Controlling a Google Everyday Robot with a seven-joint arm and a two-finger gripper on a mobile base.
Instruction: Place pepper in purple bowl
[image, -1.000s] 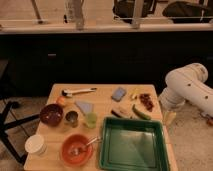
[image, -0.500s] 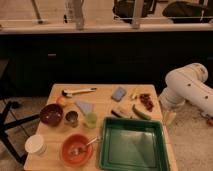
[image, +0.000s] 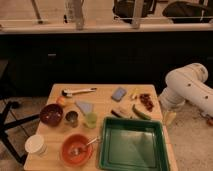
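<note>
The pepper (image: 141, 112) is long, slim and dark green. It lies on the wooden table (image: 105, 100) just behind the green tray's far right corner. The purple bowl (image: 51, 114) stands at the table's left side, dark inside. My white arm (image: 187, 90) comes in from the right. My gripper (image: 169, 117) hangs well above table height beside the table's right edge, to the right of the pepper and apart from it. It holds nothing that I can see.
A green tray (image: 132, 144) fills the front right. An orange bowl with a spoon (image: 76, 149) and a white cup (image: 36, 144) stand at the front left. A green cup (image: 90, 119), a dark can (image: 72, 118), a blue sponge (image: 119, 93), yellow pieces (image: 134, 93) and a dark red cluster (image: 146, 101) are spread about.
</note>
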